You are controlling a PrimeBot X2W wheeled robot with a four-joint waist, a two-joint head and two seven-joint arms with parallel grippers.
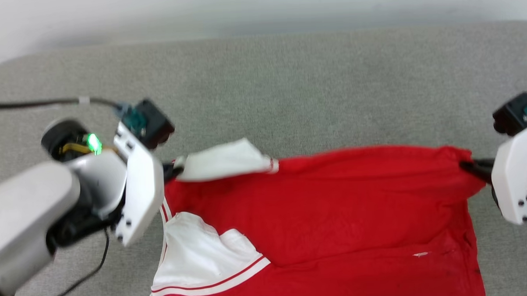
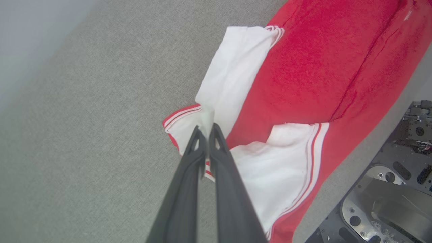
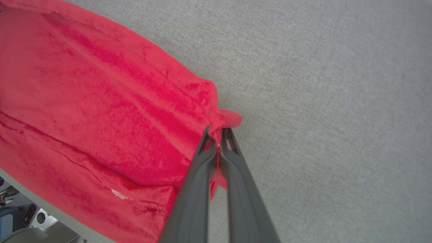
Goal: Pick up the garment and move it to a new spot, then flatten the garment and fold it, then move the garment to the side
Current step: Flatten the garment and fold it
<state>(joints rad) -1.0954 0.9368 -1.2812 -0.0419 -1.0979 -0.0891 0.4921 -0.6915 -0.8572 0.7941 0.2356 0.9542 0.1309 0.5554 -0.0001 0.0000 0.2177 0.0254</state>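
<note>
With the left gripper [image 2: 206, 127] pinching the white sleeve [image 2: 222, 77] and the right gripper [image 3: 218, 132] pinching a red corner, the jersey's far edge was held up off the tabletop [image 1: 287, 86], apparently mid-fold, and the next move likely required bringing that edge over toward the near side and laying it down.

Garment [image 1: 327, 207] on table [image 1: 287, 86], between left end effector [image 1: 175, 171] and right end effector [image 1: 466, 165]

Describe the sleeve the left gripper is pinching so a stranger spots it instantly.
On the grey table lies a red shirt. Its far white sleeve sits at the far-left corner, pinched by the left gripper; the other sleeve lies nearer, untouched.
</note>
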